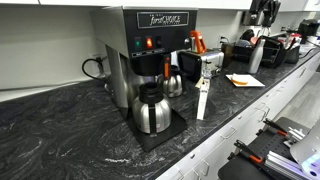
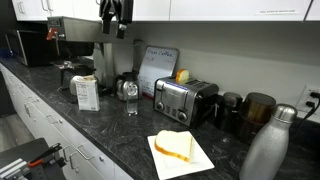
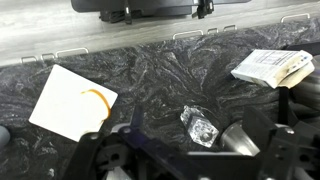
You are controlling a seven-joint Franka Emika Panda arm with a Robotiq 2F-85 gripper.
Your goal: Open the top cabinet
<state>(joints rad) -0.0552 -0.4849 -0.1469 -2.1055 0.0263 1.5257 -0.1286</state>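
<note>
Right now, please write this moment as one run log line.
fingers: open | position: high, near top cabinet | cabinet door: shut | contact: cannot tell

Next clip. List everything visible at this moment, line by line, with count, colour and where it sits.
Upper cabinets: a row, white, above the counter.
Counter: one, black marbled, along the wall.
Coffee maker: one, steel and black, on the counter.
Carafes: two, steel, at the coffee maker.
Box: one, white, standing beside the coffee maker.
Glass: one, clear, between box and toaster.
Toaster: one, silver, near the wall.
Napkin: one, white, near the counter edge, with a yellowish item on it.
Bottle: one, steel, closest to the camera in an exterior view.
Claw: one, black, up by the cabinets, jaws apparently apart.
</note>
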